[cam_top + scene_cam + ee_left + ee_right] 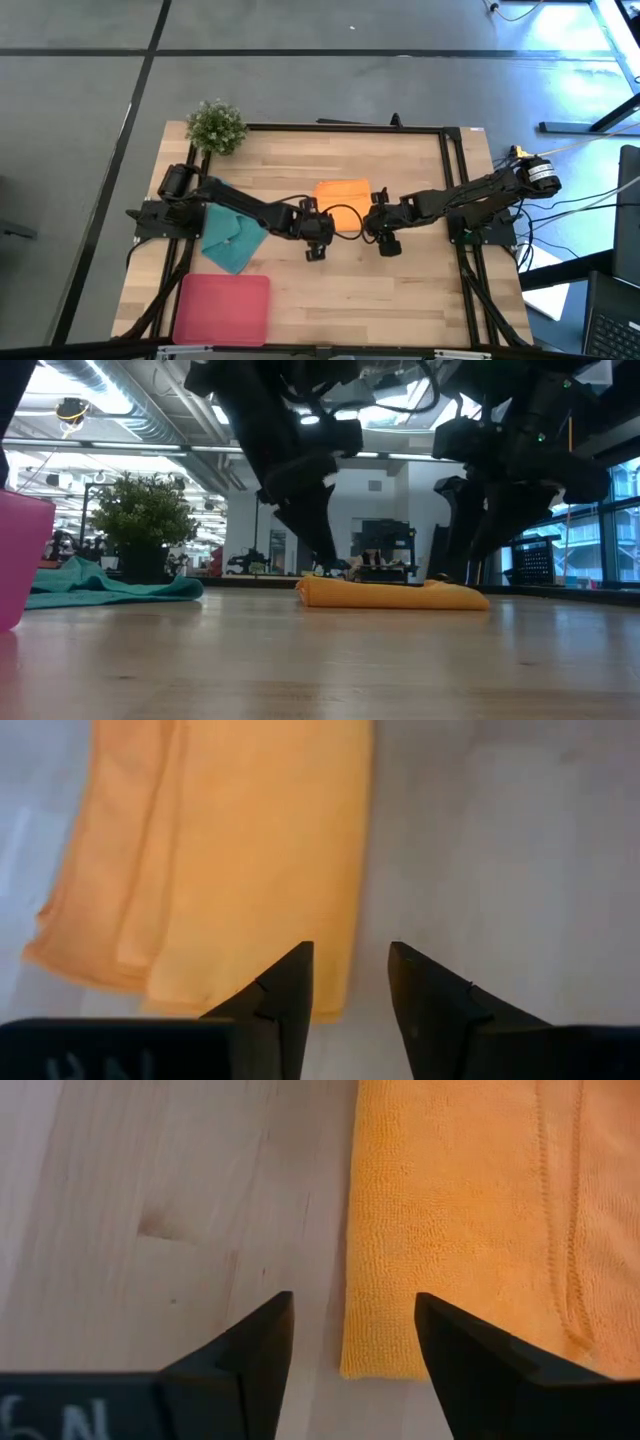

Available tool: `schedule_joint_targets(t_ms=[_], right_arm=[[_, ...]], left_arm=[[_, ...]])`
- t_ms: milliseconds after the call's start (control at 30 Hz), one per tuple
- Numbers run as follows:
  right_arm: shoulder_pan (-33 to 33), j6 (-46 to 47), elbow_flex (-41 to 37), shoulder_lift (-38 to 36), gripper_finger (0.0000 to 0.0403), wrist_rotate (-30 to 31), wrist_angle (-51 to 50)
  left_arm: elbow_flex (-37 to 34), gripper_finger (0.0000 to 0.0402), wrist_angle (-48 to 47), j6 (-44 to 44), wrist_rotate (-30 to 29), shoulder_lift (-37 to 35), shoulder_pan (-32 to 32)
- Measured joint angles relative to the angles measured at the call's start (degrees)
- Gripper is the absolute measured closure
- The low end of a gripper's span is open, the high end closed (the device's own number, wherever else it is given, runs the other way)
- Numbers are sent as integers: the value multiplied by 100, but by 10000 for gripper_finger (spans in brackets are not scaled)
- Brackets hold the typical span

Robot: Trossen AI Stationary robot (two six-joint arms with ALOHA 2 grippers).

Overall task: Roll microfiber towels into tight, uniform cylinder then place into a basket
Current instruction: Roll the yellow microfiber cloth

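I've got left gripper [318, 232] and right gripper [382, 228] both spread, empty, at the orange towel's [343, 201] near corners.

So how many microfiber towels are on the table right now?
2. The bright orange microfiber towel lies folded flat mid-table between the left gripper and right gripper; the crumpled teal microfiber towel sits at the left, just above the pink-red basket.

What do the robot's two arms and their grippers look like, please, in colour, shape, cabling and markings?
Both arms are black and jointed, with black cables looping along them. The left gripper and right gripper each end in two dark, matte fingers tapering to wedge-shaped tips. Faint pale lettering shows on each gripper body, too cropped to read. The right arm's base carries a silver-and-black cylinder.
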Motion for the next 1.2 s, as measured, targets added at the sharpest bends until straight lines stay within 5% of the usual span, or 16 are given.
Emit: schedule_joint_targets(t_ms=[333, 600, 1200], right_arm=[[-4, -263, -4, 431, 193, 9, 248], [-47, -485, -7, 776, 193, 570, 412], [-39, 249, 15, 1342, 214, 754, 646]], left_arm=[[-12, 276, -42, 172, -99, 201, 66], [-2, 276, 153, 582, -134, 338, 93], [15, 293, 141, 561, 105, 684, 140]])
